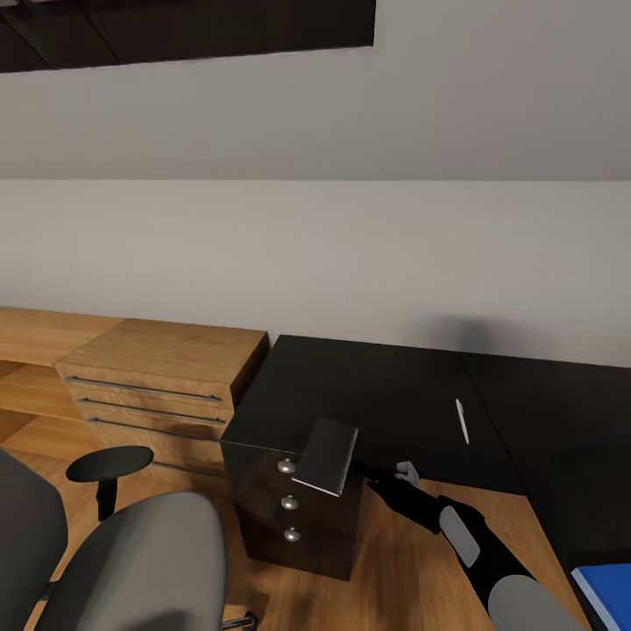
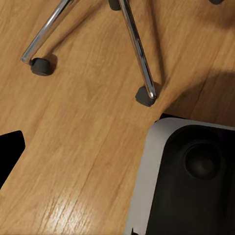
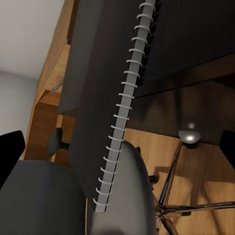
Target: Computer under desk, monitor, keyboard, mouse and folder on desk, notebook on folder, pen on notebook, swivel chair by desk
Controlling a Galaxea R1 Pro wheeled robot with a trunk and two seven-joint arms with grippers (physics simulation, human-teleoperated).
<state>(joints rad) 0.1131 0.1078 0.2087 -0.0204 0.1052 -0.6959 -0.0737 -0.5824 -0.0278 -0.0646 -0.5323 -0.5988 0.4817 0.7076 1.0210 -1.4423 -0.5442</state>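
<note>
In the head view, a dark spiral-bound notebook (image 1: pixel 327 456) lies over the desk's (image 1: pixel 386 394) front edge at the drawer corner, the right gripper just short of it. The jaws are beside the notebook's right edge, but their opening cannot be read here. The folder (image 1: pixel 606 592) lies on the desk, toward the robot's right from the notebook, just beside the right arm's base. A white pen (image 1: pixel 461 421) rests on the desk between them, farther back. The chair (image 1: pixel 131 561) stands off the desk's left end.

In the left wrist view, the chair's chrome legs (image 2: pixel 139 54) and castors are seen over the wood floor (image 2: pixel 78 147); the left gripper's state cannot be told.

In the right wrist view, the notebook's wire spine (image 3: pixel 125 107) runs lengthwise along the fingers, but they stand wide open and grip nothing. A drawer knob (image 3: pixel 190 135) shows beyond it.

The coming move turns on carrying the notebook rightward to the folder; the right arm is the nearer.
</note>
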